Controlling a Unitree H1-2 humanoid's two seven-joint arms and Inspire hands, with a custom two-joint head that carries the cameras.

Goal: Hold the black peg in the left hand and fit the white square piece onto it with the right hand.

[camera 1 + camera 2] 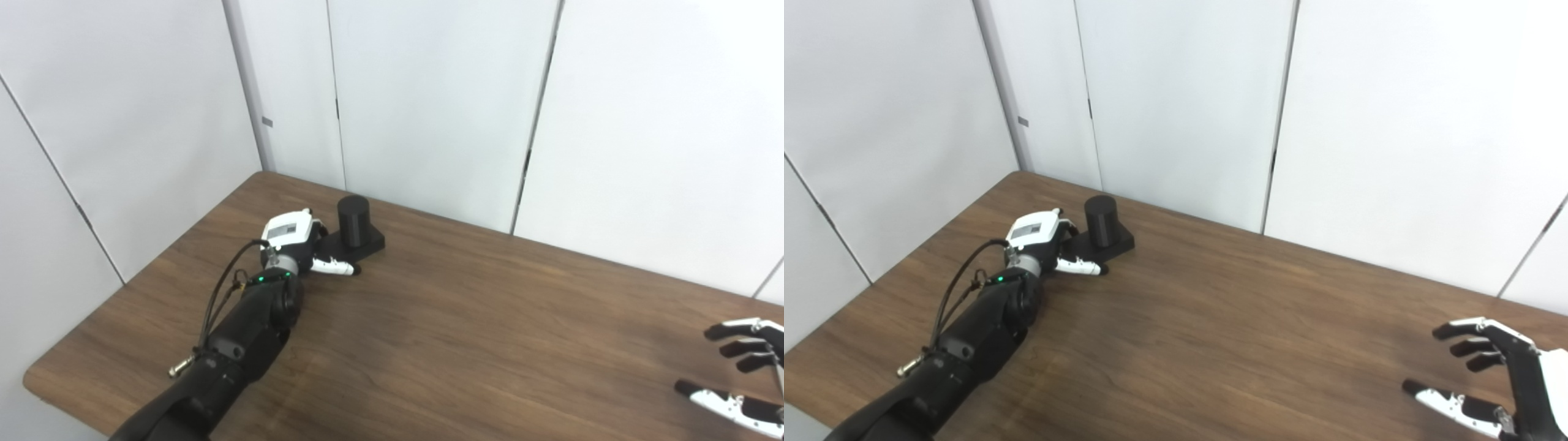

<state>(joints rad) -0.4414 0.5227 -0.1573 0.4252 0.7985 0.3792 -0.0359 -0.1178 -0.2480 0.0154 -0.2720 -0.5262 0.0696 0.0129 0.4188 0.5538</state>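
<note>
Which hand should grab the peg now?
Left. The left hand is already at the peg's base, fingers alongside it. The right hand hovers open far across the table.

Left arm comes in from the bottom-left corner and stretches diagonally up across the frame, fully extended pretty much. Black forearm w/ a cable looping along the outside, small green LED lit near the wrist. Left hand is at the far end, white back plate facing up, fingers pointing away and mostly hidden under the palm, thumb sticking out to the side. Can't tell if it's actually closed on anything. Right hand sits low at the bottom-right edge, barely any arm visible, fingers spread apart and slightly curled, thumb out below them, holding nothing.
</note>
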